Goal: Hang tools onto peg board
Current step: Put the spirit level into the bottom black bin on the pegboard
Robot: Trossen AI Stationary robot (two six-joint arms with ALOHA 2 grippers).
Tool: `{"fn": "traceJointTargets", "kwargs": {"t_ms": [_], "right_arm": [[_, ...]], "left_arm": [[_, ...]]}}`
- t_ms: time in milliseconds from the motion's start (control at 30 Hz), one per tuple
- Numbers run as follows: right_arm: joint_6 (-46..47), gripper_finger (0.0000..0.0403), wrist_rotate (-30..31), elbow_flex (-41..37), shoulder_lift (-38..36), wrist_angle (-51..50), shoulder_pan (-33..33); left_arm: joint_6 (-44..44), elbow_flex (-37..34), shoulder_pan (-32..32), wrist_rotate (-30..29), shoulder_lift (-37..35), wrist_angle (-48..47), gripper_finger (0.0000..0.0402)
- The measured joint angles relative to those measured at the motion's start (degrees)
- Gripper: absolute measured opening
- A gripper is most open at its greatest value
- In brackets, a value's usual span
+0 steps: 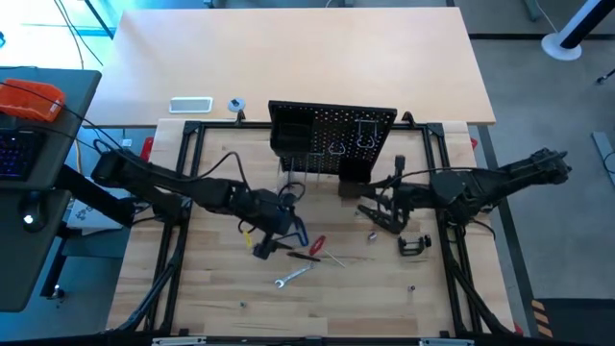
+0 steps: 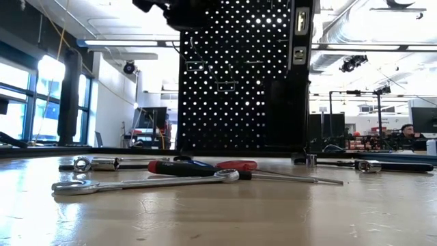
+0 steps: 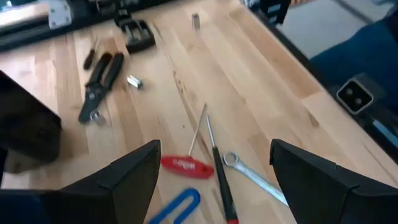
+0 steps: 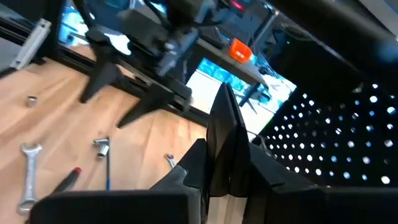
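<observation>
The black peg board (image 1: pixel 332 139) stands upright at the table's far middle. In front of it on the wood lie a silver wrench (image 1: pixel 293 277), a red-handled screwdriver (image 1: pixel 312 245), a blue-handled hex key (image 1: pixel 296 231), black pliers (image 1: pixel 380 216) and a black C-clamp (image 1: pixel 413 245). My left gripper (image 3: pixel 211 180) hangs open above the red handle (image 3: pixel 186 166) and the wrench (image 3: pixel 255 177), touching nothing. My right gripper (image 1: pixel 384 197) is near the board's right part, raised off the table and shut on a slim dark tool (image 4: pixel 224 124). My right gripper pinches the slim dark tool between its two fingers (image 4: pixel 193 168). The tool's free length (image 4: pixel 225 112) sticks out past the fingertips, clear of the table. The end inside the grip is hidden by the fingers.
A black frame (image 1: pixel 183 192) runs round the wooden work area. Small sockets and bits (image 3: pixel 134 81) lie loose among the tools. The peg board's holes (image 4: pixel 329 137) show close beside my right gripper. A bare stretch of wood lies at the near edge (image 1: pixel 365 308).
</observation>
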Motion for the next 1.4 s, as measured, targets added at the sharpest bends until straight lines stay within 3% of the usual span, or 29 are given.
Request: {"fn": "traceJointTargets", "kwargs": {"t_ms": [167,367,700,1133,1400], "right_arm": [[-1.5,0.0045,-2.3,0.0,0.6,0.7,-3.0],[1.5,0.0045,-12.4,0.0,0.7,6.0,-4.2],[-3.6,0.0045,-7.9,0.0,0.3,3.8,-4.8],[-4.0,0.0045,-13.0,0.0,0.3,5.5,-9.5],[-4.5,0.0045,-10.8,0.0,-0.1,1.3,-12.5]], "left_arm": [[-1.1,0.0,-1.7,-2.2,0.0,-1.2,0.0294],[-1.9,0.0,-2.7,-2.8,0.0,-1.8,0.0294],[-2.5,0.0,-2.7,-2.8,0.0,-2.7,0.0294],[-3.0,0.0,-2.7,-3.0,0.0,-2.7,0.0294],[-2.9,0.0,-2.7,-3.0,0.0,-2.9,0.0294]]}}
